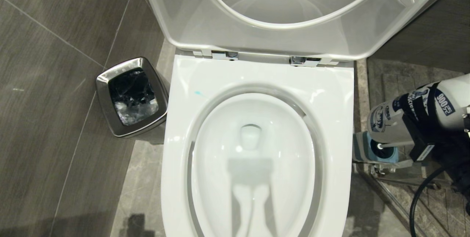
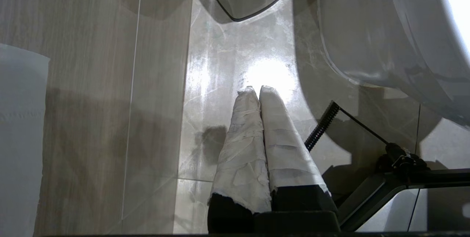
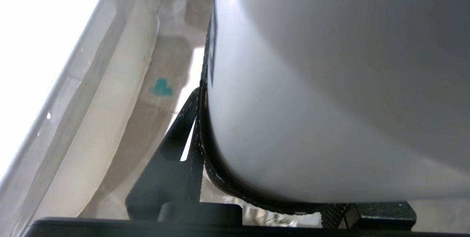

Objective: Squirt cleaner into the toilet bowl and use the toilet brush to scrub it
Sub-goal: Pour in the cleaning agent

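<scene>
Two claws to account for. Where is the right one?
— At the right edge of the head view, beside the toilet bowl (image 1: 176,127) and off its rim. The right claw (image 1: 418,138) is clamped round a white cleaner bottle (image 1: 415,108) with a dark label.

Which way does the bottle lie?
— Tilted. Its long axis runs from the right edge of the head view down and in toward the bowl, and the end nearer the bowl is broad and rounded. I cannot tell where the nozzle is. In the right wrist view its white body fills most of the picture, with a black finger (image 3: 183,134) against its side.

And the left claw?
— The left claw (image 2: 259,89) hangs over the floor (image 2: 227,57) beside the bowl's outer wall, pointing down at the tiles. Its two tape-wrapped fingers are pressed together with nothing between them.

Any cleaner to see?
— One small spot of cleaner (image 1: 198,93) sits on the flat rim, at the back on the robot's left. The right wrist view shows another teal blot (image 3: 161,87) on a grey surface next to the ceramic.

The toilet brush?
— The toilet brush (image 1: 394,143) stands in its blue holder (image 1: 367,145) on the floor, just below the bottle in the head view. Its black head is down in the holder and its white handle leans toward the right.

Seat and lid?
— Both are raised. A steel bin (image 1: 110,83) stands on the floor left of the bowl.
</scene>
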Motion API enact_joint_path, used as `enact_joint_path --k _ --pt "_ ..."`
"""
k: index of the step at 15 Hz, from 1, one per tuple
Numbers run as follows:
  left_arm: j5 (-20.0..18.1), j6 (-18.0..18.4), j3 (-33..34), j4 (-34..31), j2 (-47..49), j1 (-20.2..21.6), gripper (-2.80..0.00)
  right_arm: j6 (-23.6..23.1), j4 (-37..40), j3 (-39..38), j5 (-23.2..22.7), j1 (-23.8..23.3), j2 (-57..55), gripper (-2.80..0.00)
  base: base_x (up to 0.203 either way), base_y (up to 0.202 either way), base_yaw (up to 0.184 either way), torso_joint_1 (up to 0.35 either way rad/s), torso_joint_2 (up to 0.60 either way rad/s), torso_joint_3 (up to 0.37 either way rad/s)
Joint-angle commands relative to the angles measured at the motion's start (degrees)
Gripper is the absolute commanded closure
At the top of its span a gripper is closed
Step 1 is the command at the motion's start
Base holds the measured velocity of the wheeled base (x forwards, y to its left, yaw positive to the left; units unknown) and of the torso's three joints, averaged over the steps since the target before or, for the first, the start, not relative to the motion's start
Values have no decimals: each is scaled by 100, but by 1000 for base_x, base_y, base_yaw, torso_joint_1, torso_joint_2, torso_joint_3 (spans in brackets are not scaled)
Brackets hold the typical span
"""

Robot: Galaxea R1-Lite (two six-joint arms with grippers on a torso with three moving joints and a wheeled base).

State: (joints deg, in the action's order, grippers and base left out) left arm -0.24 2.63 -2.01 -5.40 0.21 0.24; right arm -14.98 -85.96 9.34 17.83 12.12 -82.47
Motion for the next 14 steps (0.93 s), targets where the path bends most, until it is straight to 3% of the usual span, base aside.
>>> enact_joint_path --k 1,4,8,14 --pt "-2 0 -1 -5 -3 2 0 -146 269 258 -25 1 534 0 0 0 0 0 0 0" --pt "-2 0 -1 -5 -3 2 0 -219 1477 781 -44 8 1443 0 0 0 0 0 0 0" --pt "-2 0 -1 -5 -3 2 0 85 4392 2083 -40 6 2527 0 0 0 0 0 0 0" --pt "-2 0 -1 -5 -3 2 0 195 6061 3274 -337 11 2651 0 0 0 0 0 0 0"
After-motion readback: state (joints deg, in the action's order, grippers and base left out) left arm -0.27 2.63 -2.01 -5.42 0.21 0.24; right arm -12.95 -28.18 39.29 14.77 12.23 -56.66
